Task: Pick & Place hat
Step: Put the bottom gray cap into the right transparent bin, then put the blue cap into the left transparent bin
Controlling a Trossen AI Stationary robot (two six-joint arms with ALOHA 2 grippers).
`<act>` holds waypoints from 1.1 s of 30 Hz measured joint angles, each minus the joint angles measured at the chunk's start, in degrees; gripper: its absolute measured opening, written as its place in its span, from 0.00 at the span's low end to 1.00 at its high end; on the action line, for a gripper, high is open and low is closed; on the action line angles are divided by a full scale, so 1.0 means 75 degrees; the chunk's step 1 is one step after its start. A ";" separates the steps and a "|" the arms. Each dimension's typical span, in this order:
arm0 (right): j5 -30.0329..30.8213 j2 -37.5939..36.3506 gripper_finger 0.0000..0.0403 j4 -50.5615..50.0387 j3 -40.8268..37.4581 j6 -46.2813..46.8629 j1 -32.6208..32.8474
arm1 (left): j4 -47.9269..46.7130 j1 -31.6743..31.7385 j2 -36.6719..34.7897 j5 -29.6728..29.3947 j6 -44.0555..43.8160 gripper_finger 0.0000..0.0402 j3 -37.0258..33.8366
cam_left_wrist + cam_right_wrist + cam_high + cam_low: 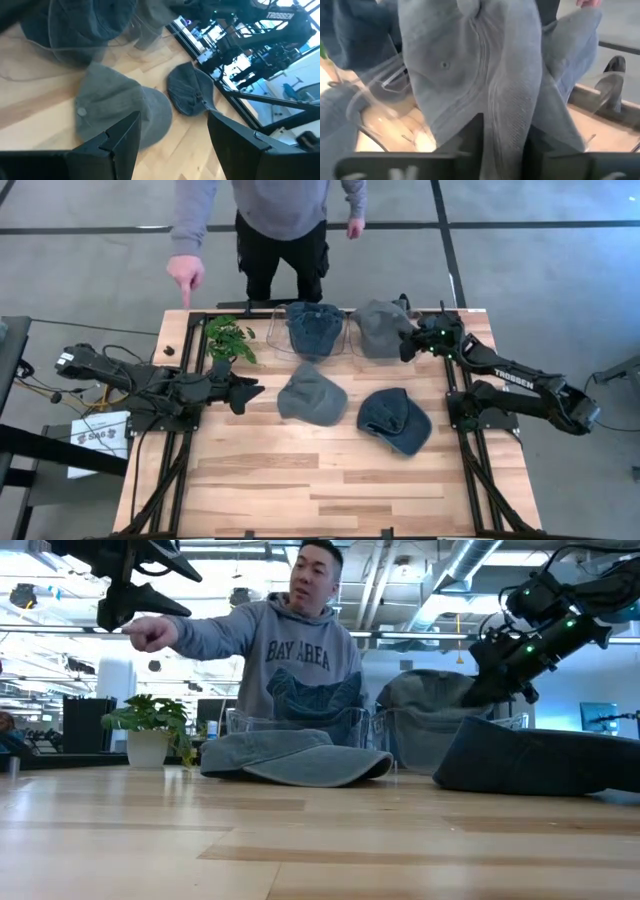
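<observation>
A grey hat [380, 327] sits in a clear bin [385, 730] at the far right, and my right gripper [408, 340] is opening to let go of it. A blue denim hat [313, 328] fills the neighbouring clear bin [275, 340]. Another grey hat [311, 393] and a dark blue hat [395, 420] lie flat on the table's middle. My left gripper [255, 393] hovers open above the table, left of the loose grey hat [115, 107], touching nothing. My right gripper is releasing a raised fold of the grey hat's cloth [507, 135] from between its two fingers [470, 135]. It comes from the table's right side, slanting downward. The hat's lower part rests in the clear bin, and its crown [425, 700] bulges above the rim.
A potted plant [230, 340] stands at the far left. A person in a grey hoodie [280, 205] stands behind the far edge, one hand [186, 278] pointing down at the far left corner. Bare wood lies toward the near edge [320, 490].
</observation>
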 joint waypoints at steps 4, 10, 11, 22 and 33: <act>-0.0007 -0.0369 0.38 -0.0048 0.0230 0.0278 0.0023 | 0.0000 0.0000 0.0000 -0.0255 0.0177 0.56 0.0000; -0.0013 -0.1071 0.61 -0.0052 0.0821 0.0583 0.0284 | -0.0002 0.0000 0.0000 -0.0962 0.0588 0.56 0.0000; -0.0013 -0.1178 0.63 -0.0053 0.0927 0.0598 0.0373 | 0.0001 0.0000 0.0000 -0.1014 0.0646 0.56 0.0000; 0.1022 -0.1516 0.68 -0.2312 0.2616 0.1123 0.2730 | -0.0005 0.0000 0.0000 -0.0857 0.1422 0.56 0.0000; 0.4352 0.0987 0.68 -0.5517 0.4696 0.3249 0.7165 | -0.0008 0.0000 0.0000 -0.0422 0.2253 0.56 0.0000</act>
